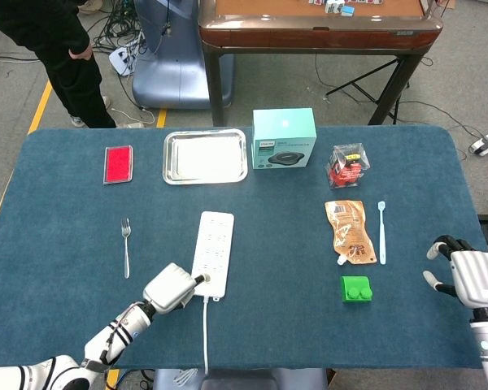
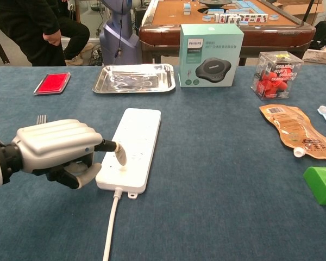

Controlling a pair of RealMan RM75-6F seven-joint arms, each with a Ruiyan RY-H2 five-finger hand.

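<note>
A white power strip [image 1: 213,253] [image 2: 131,148] lies lengthwise in the near-left middle of the blue table, its cable [image 1: 206,333] [image 2: 110,231] running off the front edge. My left hand [image 1: 169,288] [image 2: 57,152] sits just left of the strip's cable end. One finger is stretched out with its tip touching the strip's top face, and the other fingers are curled in, holding nothing. My right hand [image 1: 470,276] hovers at the table's right edge with its fingers apart and empty. It shows only in the head view.
A fork [image 1: 126,244] and red pad [image 1: 118,163] lie at left. Steel tray [image 1: 205,180], teal Philips box [image 1: 284,138] and clear box of red pieces [image 1: 347,165] stand at the back. Orange pouch [image 1: 349,231], toothbrush [image 1: 381,231], green block [image 1: 356,289] lie right. A person stands far left.
</note>
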